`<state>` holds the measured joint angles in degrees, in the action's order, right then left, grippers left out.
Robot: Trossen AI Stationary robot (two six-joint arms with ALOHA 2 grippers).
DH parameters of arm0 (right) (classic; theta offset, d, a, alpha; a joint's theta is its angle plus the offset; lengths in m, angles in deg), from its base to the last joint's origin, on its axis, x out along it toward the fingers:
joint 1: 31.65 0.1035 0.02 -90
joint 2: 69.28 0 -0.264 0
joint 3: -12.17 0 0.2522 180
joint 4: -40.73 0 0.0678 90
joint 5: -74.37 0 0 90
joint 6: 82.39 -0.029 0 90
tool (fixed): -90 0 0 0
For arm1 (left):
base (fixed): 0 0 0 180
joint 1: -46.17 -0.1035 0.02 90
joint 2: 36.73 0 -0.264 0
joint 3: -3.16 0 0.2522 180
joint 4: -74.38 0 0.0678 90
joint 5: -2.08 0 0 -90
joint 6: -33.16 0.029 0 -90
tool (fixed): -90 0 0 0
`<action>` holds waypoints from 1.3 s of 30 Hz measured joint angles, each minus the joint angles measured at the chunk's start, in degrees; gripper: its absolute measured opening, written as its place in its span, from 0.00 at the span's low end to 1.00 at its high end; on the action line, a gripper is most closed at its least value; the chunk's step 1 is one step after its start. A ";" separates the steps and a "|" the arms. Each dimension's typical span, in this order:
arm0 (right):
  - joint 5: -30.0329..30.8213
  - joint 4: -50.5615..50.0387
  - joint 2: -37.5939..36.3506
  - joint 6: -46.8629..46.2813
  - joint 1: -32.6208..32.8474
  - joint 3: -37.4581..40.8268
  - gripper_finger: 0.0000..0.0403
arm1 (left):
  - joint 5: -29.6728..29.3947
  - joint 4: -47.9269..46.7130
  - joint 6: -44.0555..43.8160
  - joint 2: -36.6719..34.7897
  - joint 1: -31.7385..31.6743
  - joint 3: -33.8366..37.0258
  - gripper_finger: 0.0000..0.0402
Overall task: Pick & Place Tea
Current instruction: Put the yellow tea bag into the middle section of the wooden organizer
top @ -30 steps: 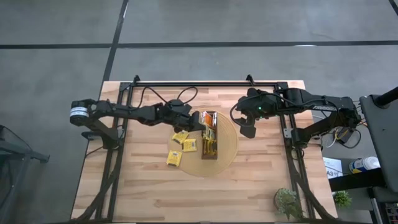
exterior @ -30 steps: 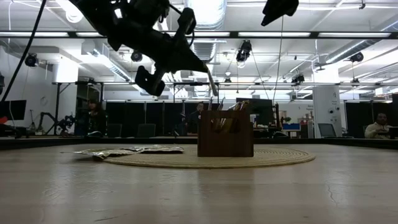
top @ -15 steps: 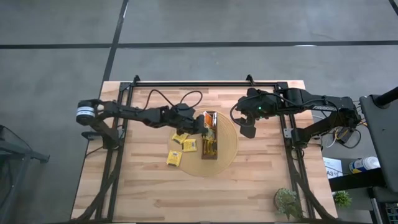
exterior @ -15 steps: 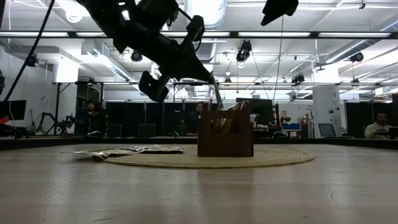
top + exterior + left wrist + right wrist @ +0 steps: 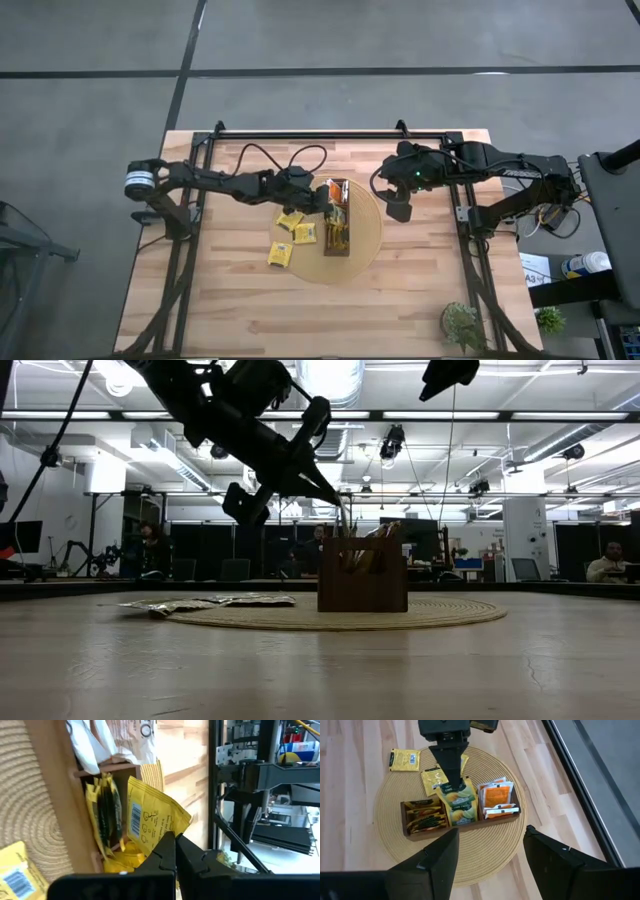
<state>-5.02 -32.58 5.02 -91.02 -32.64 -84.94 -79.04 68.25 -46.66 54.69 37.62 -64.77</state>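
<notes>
- Right now the left gripper (image 5: 328,194) is over the brown tray (image 5: 346,243) on the round woven mat (image 5: 372,228), at the middle of the counter (image 5: 230,310).
- Its jaws are shut on a yellow tea bag (image 5: 150,820). The bag sticks out past the tips, right above the middle box of the tray.
- In the right wrist view, that bag (image 5: 456,800) stands partly down in the middle box, between a box of dark and yellow bags (image 5: 422,816) and a box of orange bags (image 5: 496,798).
- The tray is long and thin. Its long side runs away from the front of the counter, and the left arm comes at it from the side, across that long way.
- So I think the bag only has to go straight down and be let go.
- Three more yellow tea bags (image 5: 291,232) lie flat just beside the tray, on the left arm's side. The left arm is the nearer one to them.
- The right gripper (image 5: 397,207) waits with its jaws part open and nothing in them. It hangs over the other edge of the mat.
</notes>
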 joint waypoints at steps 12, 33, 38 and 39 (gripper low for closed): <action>0.00 0.15 0.00 0.25 0.00 0.00 0.54 | 0.44 4.02 -1.50 4.40 -0.26 0.09 0.00; -0.02 0.11 -0.01 0.51 -0.01 0.00 0.54 | -2.06 3.88 -2.56 5.44 -0.47 0.09 0.12; -0.02 0.11 -0.02 0.78 0.00 0.00 0.54 | -2.02 3.88 -3.04 5.44 -0.49 0.09 0.24; -0.02 0.11 -0.04 0.84 -0.02 0.00 0.54 | -1.87 3.88 -3.04 5.44 -0.49 0.09 0.25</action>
<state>-5.04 -32.47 4.98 -90.18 -32.66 -84.94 -80.91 72.12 -49.70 60.13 37.13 -64.69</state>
